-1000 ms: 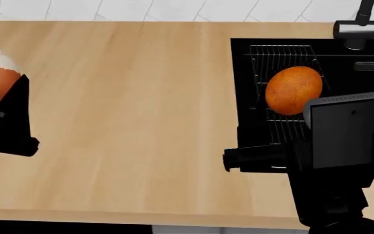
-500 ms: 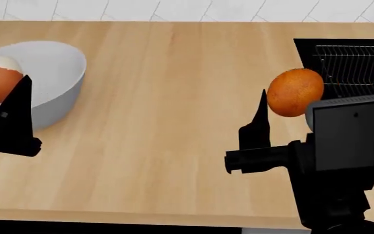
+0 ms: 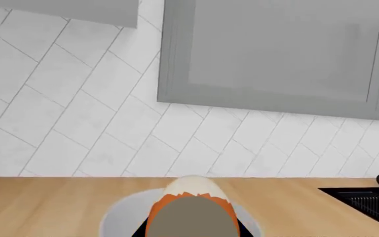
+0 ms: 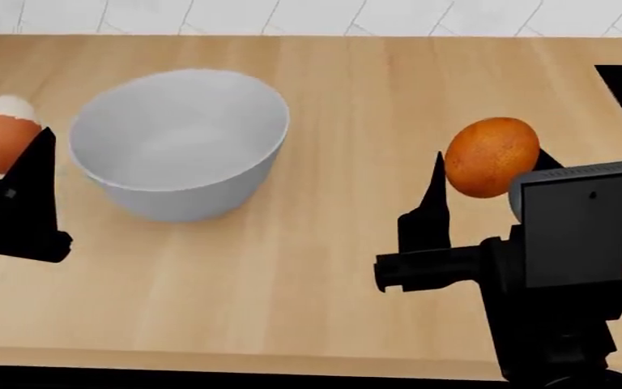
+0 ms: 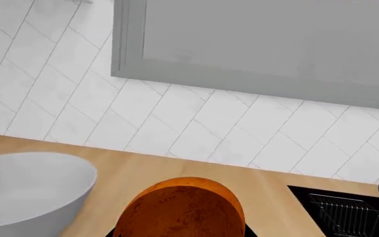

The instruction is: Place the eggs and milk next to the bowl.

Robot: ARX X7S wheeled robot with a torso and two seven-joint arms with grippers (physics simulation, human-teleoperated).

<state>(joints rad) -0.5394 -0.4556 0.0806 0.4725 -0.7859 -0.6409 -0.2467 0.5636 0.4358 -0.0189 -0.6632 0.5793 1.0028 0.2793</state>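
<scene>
While carrying: left claw (image 4: 9, 174) clamps white-tipped egg (image 4: 0, 134); right claw (image 4: 484, 190) clamps plain egg (image 4: 492, 156).
Why aloft: I keep both clear of the desk (image 4: 322, 267) until beside the bowl (image 4: 181, 142).

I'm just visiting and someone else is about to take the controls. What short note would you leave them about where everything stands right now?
Left end effector: shut on the egg with the whitish end, held above the counter to the left of the bowl.
Right end effector: shut on the plain orange egg, held up to the right of the bowl, with a stretch of bare counter between.
Bowl: empty, standing upright on the counter.
Milk: not in any view.
Done: both eggs picked up.
Left: set both eggs down beside the bowl, then find and place the milk.
</scene>
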